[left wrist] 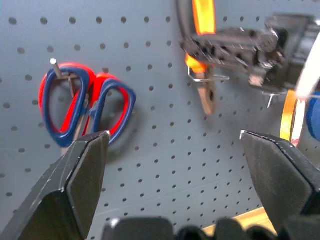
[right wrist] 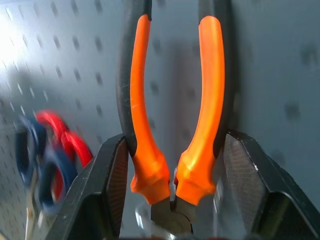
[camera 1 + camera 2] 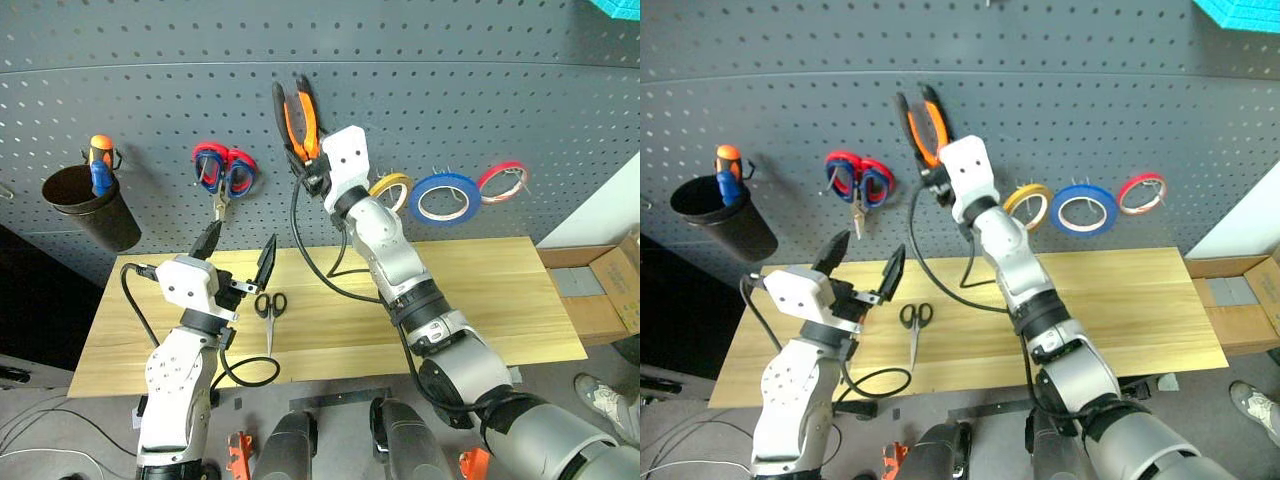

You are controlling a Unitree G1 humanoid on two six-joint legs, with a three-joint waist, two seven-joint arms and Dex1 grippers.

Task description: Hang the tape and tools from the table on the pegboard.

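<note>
The orange-and-black pliers (image 3: 298, 118) stand handles up against the dark pegboard (image 3: 450, 90), with my right gripper (image 3: 306, 166) shut on them just above their head. In the right wrist view both fingers press the orange handles (image 2: 142, 100) from outside. A metal hook (image 1: 207, 77) sits at the pliers' head. The yellow tape (image 3: 391, 189) hangs on the pegboard right of that arm. Small black-handled scissors (image 3: 270, 310) lie on the wooden table (image 3: 480, 290). My left gripper (image 3: 241, 238) hovers open above the table, left of those scissors, with nothing between its fingers.
Red-and-blue scissors (image 3: 225, 172) hang left of the pliers. A black cup (image 3: 90, 208) at far left holds an orange-and-blue screwdriver (image 3: 100, 163). A blue roll (image 3: 445, 197) and a thin red roll (image 3: 503, 182) hang right of the yellow tape. A cardboard box (image 3: 600, 290) stands beyond the table's right end.
</note>
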